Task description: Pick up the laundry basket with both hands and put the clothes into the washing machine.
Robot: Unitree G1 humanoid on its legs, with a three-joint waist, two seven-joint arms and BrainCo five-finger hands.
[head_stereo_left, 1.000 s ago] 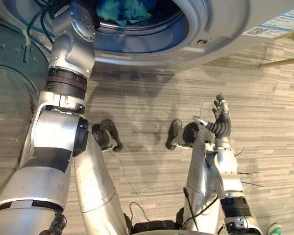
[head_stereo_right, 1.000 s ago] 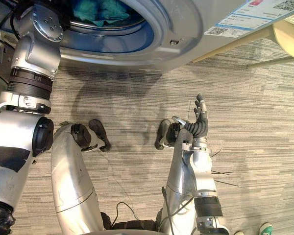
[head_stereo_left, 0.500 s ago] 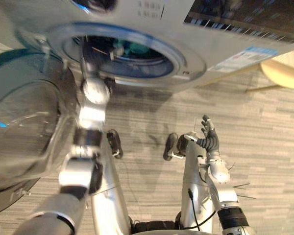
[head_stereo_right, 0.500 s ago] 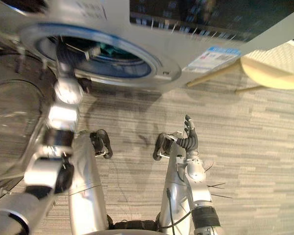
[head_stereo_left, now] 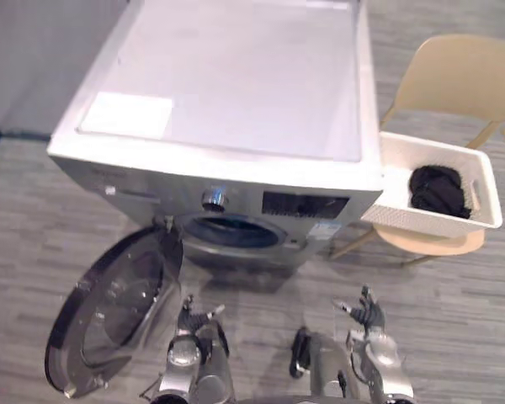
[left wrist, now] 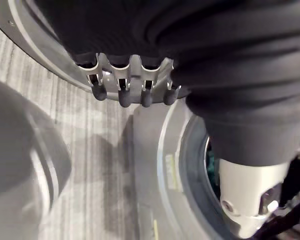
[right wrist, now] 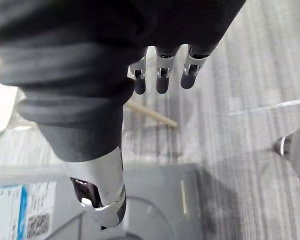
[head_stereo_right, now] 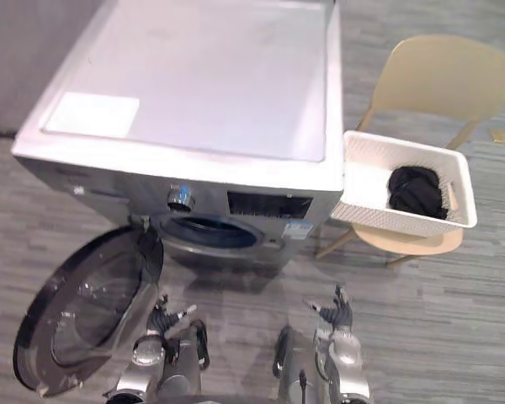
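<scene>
A white laundry basket (head_stereo_left: 417, 220) sits on the seat of a tan chair (head_stereo_left: 454, 80), right beside the washing machine (head_stereo_left: 236, 101), with a dark bundle of clothes (head_stereo_left: 438, 189) in it. The washer's round door (head_stereo_left: 118, 316) hangs open to the left of the drum opening (head_stereo_left: 231, 233). A bit of teal cloth (left wrist: 208, 161) lies inside the drum. My left hand (head_stereo_left: 194, 316) is low in front of the door, fingers (left wrist: 130, 95) straight and holding nothing. My right hand (head_stereo_left: 366, 313) is low before the washer's right half, well short of the basket, fingers (right wrist: 162, 77) straight and empty.
Grey striped carpet (head_stereo_left: 454, 311) stretches in front of the washer and chair. The open door juts out over the floor on my left. A grey wall (head_stereo_left: 34, 50) stands behind the washer at far left.
The camera has risen and pulled back, so the whole washer and the basket show now. My left arm has come out of the drum and hangs low.
</scene>
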